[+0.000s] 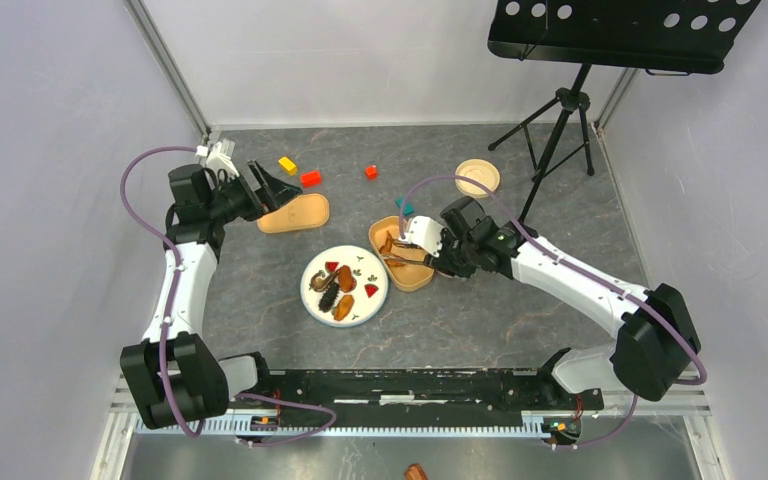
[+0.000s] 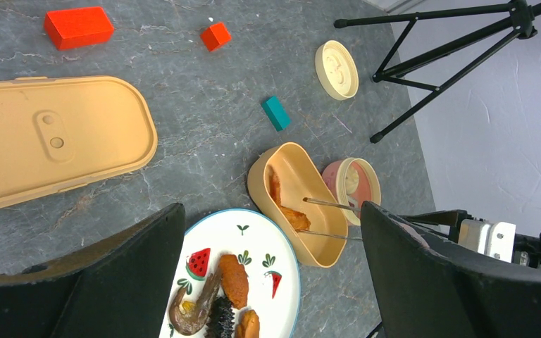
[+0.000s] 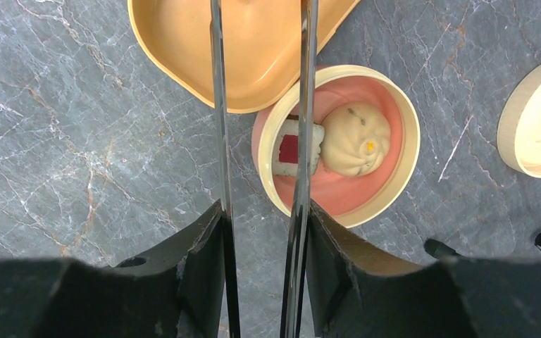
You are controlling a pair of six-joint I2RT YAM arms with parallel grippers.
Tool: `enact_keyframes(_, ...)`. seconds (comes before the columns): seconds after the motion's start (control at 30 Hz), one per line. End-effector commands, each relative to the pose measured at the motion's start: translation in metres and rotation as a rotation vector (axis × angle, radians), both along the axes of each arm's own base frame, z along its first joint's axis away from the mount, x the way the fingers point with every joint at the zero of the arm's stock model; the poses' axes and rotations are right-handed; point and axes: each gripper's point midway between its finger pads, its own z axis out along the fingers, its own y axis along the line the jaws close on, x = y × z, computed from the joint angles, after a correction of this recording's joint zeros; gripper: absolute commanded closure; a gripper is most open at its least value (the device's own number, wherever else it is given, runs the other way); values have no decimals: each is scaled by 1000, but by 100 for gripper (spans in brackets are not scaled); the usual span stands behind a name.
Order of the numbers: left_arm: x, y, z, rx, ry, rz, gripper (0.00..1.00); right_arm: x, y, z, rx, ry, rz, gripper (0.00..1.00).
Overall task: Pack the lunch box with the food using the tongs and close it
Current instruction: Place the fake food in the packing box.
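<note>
Plainly, right wrist shows a bun (image 3: pixel 353 140) hidden overhead; right tool (image 3: pixel 263 220) grips tongs (image 3: pixel 218 105), left tool (image 2: pixel 271 211) released.

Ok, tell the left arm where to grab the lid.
Grip the lid by the rim of a long straight side, coming down from above at a tilt. It lies flat and looks too broad to span; its face is smooth but for a small boss, so the thin edge is probably the only pinch.
</note>
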Motion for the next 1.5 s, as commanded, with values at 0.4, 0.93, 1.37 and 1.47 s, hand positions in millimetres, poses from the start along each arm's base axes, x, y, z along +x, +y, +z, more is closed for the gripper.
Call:
enact_keyframes(0.4, 4, -2, 12, 18, -62, -25, 1, 16, 18, 58, 133, -37, 67, 57)
enact_keyframes(0.93, -1, 0, 12, 35, -63, -16, 1, -17, -36, 28, -101, 34, 95, 60)
enact_keyframes(1.37, 5, -1, 15, 9, -66, -13, 1, 7, -28, 9, -156, 41, 66, 60)
enact_keyframes(1.47, 4, -1, 14, 12, -64, -13, 1, 11, -22, 7, -145, 46, 71, 60)
